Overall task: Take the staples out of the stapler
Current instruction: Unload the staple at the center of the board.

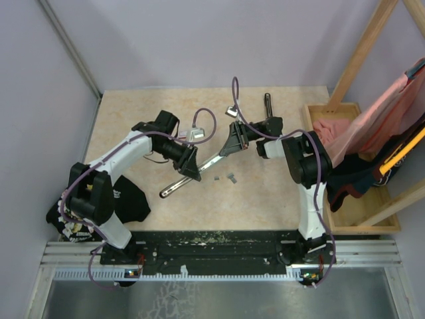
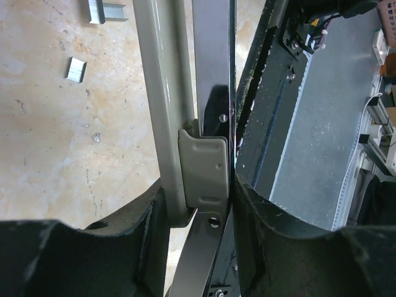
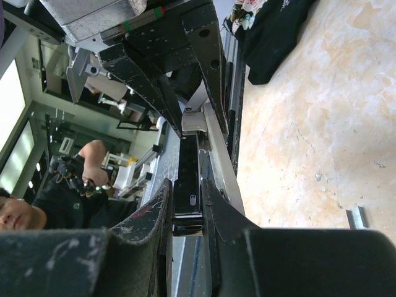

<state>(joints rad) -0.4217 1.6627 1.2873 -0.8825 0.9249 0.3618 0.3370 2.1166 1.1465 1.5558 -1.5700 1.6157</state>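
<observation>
The stapler (image 1: 209, 161) is held open above the table between both grippers. My left gripper (image 1: 191, 165) is shut on its hinge end; in the left wrist view the fingers (image 2: 260, 216) clamp the grey hinge bracket (image 2: 204, 164) and the silver arm. My right gripper (image 1: 232, 141) is shut on the black magazine arm (image 3: 189, 173), seen between its fingers in the right wrist view. Small grey staples (image 1: 231, 177) lie on the table under the stapler, with another strip (image 1: 216, 178) beside them. They also show in the left wrist view (image 2: 75, 69) and the right wrist view (image 3: 357, 218).
A wooden crate (image 1: 362, 222) with pink and dark clothes stands at the right edge, with slanted wooden posts (image 1: 362, 50) above it. A black cloth (image 1: 129, 199) lies at the front left. A dark elongated tool (image 1: 267, 106) lies at the back.
</observation>
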